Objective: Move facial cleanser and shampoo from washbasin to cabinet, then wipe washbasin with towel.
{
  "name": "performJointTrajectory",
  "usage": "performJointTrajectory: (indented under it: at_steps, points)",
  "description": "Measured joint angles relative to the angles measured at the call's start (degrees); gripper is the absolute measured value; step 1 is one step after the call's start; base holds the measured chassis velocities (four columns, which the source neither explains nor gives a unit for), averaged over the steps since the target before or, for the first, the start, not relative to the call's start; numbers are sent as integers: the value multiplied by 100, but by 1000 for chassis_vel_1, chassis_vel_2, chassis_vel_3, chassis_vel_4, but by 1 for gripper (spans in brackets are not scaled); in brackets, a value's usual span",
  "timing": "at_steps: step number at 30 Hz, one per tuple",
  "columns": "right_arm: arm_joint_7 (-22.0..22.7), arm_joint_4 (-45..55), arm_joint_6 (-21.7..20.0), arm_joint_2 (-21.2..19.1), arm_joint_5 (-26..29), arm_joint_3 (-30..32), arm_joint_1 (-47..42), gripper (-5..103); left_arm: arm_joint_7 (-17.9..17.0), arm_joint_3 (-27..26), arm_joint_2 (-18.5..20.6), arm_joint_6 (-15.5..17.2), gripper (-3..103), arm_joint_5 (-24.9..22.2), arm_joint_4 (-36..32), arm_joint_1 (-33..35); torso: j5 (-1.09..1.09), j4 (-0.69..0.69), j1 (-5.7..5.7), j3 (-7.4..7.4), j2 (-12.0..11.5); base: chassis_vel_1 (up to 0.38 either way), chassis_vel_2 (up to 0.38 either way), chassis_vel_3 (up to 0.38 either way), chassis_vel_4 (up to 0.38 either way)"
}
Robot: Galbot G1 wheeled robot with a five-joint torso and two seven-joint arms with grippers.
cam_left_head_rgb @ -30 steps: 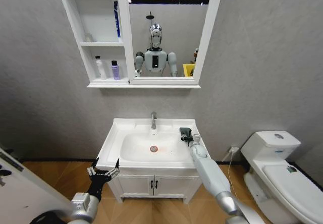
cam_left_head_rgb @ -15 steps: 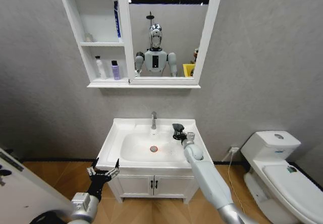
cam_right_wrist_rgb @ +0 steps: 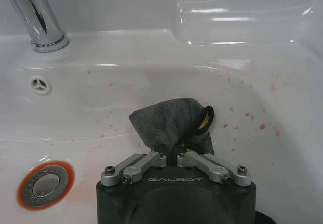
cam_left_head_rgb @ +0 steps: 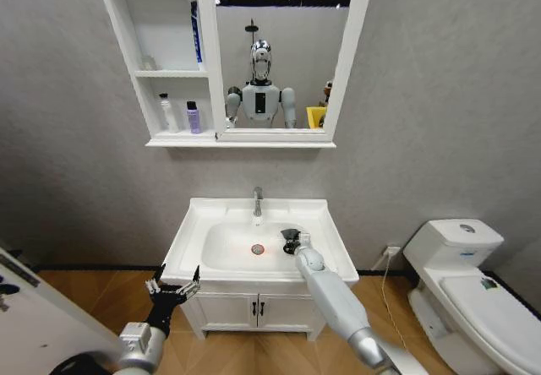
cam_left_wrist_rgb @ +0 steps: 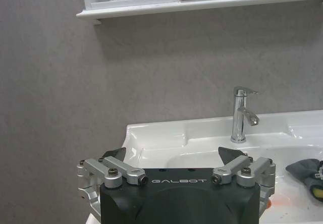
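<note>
Bathroom, white washbasin with chrome tap, mirror and cabinet above it, toilet beside it

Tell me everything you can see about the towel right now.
The towel is a small dark grey cloth, soft and fuzzy-looking, bunched into a rumpled wad with a yellow-and-black tag at one side. The right gripper is shut on it, holding it inside the washbasin bowl, beside the reddish drain ring, near small reddish specks.

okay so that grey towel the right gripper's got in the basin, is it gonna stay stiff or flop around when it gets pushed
Probably floppy: the towel bunches in soft folds above the right gripper, which is shut on it. It looks light and plush, so it should drag and smear rather than slide cleanly over the glossy washbasin, spotted with reddish specks.
</note>
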Motion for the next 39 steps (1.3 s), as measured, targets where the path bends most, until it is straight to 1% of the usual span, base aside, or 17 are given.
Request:
performJointTrajectory:
  at_steps: [5, 7, 9, 12, 13, 15, 16, 17, 18, 21, 27, 31, 33, 34, 36, 38, 39]
  points:
    - [-19, -395, -23, 192, 300, -127, 212, 4, 0, 0, 0, 0, 100, 0, 0, 0, 0, 0, 0, 0, 0, 0, 0, 0, 0]
    - [-127, -648, -23, 372, 423, -183, 322, 4, 0, 0, 0, 0, 100, 0, 0, 0, -1, 0, 0, 0, 0, 0, 0, 0, 0]
    - [-187, -778, -12, 480, 444, -208, 372, 4, 0, 0, 0, 0, 100, 0, 0, 0, -1, 0, 0, 0, 0, 0, 0, 0, 0]
    - [-330, -1048, 30, 808, 499, -257, 480, 4, 0, 0, 0, 0, 100, 0, 0, 0, -1, 0, 0, 0, 0, 0, 0, 0, 0]
    - [-330, -1048, 30, 808, 499, -257, 480, 4, 0, 0, 0, 0, 100, 0, 0, 0, -1, 0, 0, 0, 0, 0, 0, 0, 0]
    - [-447, -1210, 92, 1094, 407, -266, 550, 4, 0, 1, 0, 0, 100, 0, 0, 0, 1, 2, 0, 0, 0, 0, 0, 0, 0]
    - [-447, -1210, 92, 1094, 407, -266, 550, 4, 0, 1, 0, 0, 100, 0, 0, 0, 1, 2, 0, 0, 0, 0, 0, 0, 0]
    - [-479, -1233, 104, 1151, 390, -261, 582, 4, 0, 0, 0, 0, 100, 0, 0, 0, 2, 6, 0, 0, -1, 0, 0, 0, 0]
    - [-514, -1230, 134, 1174, 400, -271, 619, 4, 0, 0, 0, 0, 100, 1, 0, 0, -1, 3, 0, 0, 0, 0, 0, 0, 0]
    - [-572, -1102, 180, 1180, 487, -332, 628, 4, 0, 0, 0, 0, 100, 1, 0, 0, 0, 0, 0, 0, 0, 0, 0, 0, 0]
    - [-596, -936, 211, 1176, 593, -365, 549, 4, 0, 0, 0, 0, 100, 0, 0, 0, 0, 0, 0, 0, 0, 0, 0, 0, 0]
    - [-537, -988, 161, 1167, 571, -236, 425, 4, 0, 0, 0, -1, 100, 1, 0, 0, 0, 0, 0, 0, 0, 0, 0, 0, 0]
    - [-491, -952, 120, 1162, 504, -203, 384, 4, 0, 0, 0, 0, 100, 0, 0, 0, 1, 0, 1, 0, 0, 0, 0, 0, 0]
    - [-477, -908, 113, 1101, 260, -178, 340, 4, 1, 1, 0, 0, 100, 1, 0, 0, 4, 5, 0, 0, 0, 0, 0, 0, 0]
    - [-432, -819, 119, 851, -161, -146, 289, 4, 0, -1, 0, -1, 100, 1, 0, 0, 0, 0, 0, 0, 0, 0, 0, 0, 0]
    - [-383, -754, 89, 764, -202, -144, 277, 4, 0, 0, 0, -1, 100, 1, 0, 0, 0, -1, 0, 0, 0, 0, 0, 0, 0]
    - [-297, -622, 39, 608, -242, -152, 263, 4, 0, 0, 0, -1, 100, 1, 0, 0, 2, -1, 0, 0, 0, 0, 0, 0, 0]
